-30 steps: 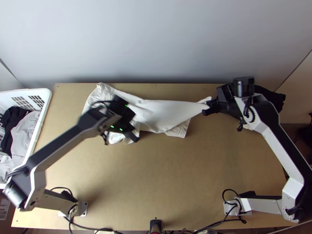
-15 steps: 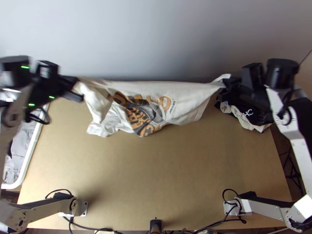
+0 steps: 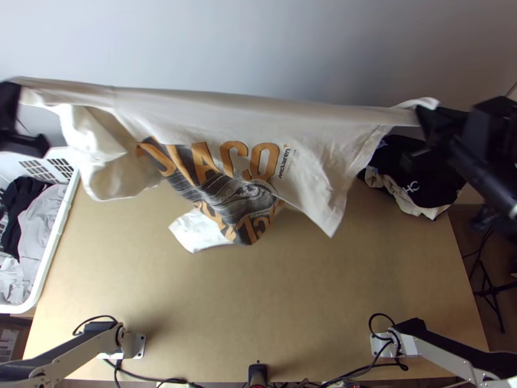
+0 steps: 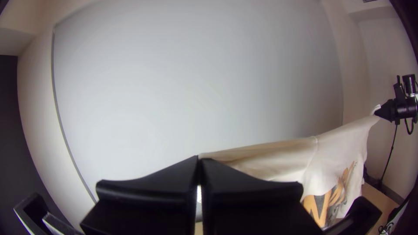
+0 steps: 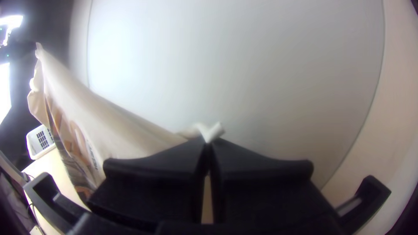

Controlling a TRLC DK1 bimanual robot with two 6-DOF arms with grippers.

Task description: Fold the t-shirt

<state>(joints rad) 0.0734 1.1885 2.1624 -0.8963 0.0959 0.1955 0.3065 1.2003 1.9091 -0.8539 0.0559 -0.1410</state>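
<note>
At the far left, the left gripper [image 3: 10, 123] is seen at the edge of the top view; its fingers are pressed together on one end of the t-shirt's upper edge, as is shown in the left wrist view. Below it in the top view, at the table's left side, a white basket [image 3: 53, 249] is seen, in which black cloth [image 3: 22, 200] and grey cloth [image 3: 39, 226] are heaped. Nearer the table's near edge, the left arm's base [image 3: 134, 346] is mounted.

Across the middle, the cream t-shirt [image 3: 310, 161] is held up over the far part of the table [image 3: 258, 304]. Its upper edge is stretched between the two grippers, and the rest is left hanging in loose folds, bunched toward the left. Orange lettering and a dark grey picture are printed on it, partly hidden by folds. A pale flap is hung low at the left of centre, and a pointed corner at the right.

Farther right, the right arm's base [image 3: 388, 346] is fixed near the near edge. At the table's far right, a pile of black cloth [image 3: 413, 169] is seen, with cream cloth [image 3: 400, 195] at its lower edge. Above it, the t-shirt's other upper end is gripped between the closed fingers of the right gripper [image 3: 426, 123].
</note>
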